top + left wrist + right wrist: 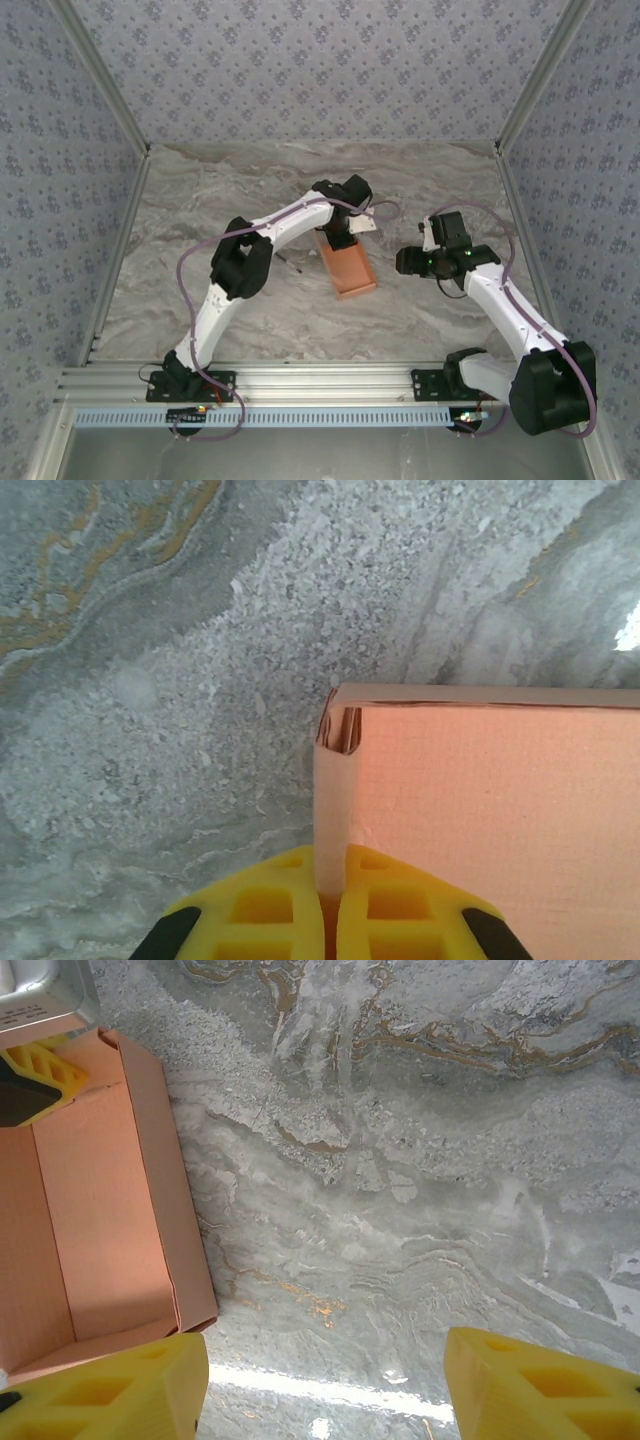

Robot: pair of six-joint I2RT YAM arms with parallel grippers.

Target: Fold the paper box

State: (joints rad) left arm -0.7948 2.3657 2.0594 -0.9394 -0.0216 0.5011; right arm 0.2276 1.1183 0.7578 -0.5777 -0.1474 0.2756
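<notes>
The paper box (347,266) is a salmon-orange open tray standing on the marble table, near the middle. My left gripper (342,238) is at its far end, shut on the box's end wall (335,810), which is pinched between the yellow fingers (262,905). In the right wrist view the paper box (95,1210) shows its open inside at the left, with the left gripper's yellow finger at its top corner. My right gripper (325,1385) hovers open to the right of the box, over bare marble, with nothing between its fingers (540,1385).
A thin dark stick (291,265) lies on the table just left of the box, beside the left arm's elbow. Patterned walls close in the table at the back and both sides. Bare marble lies in front of the box.
</notes>
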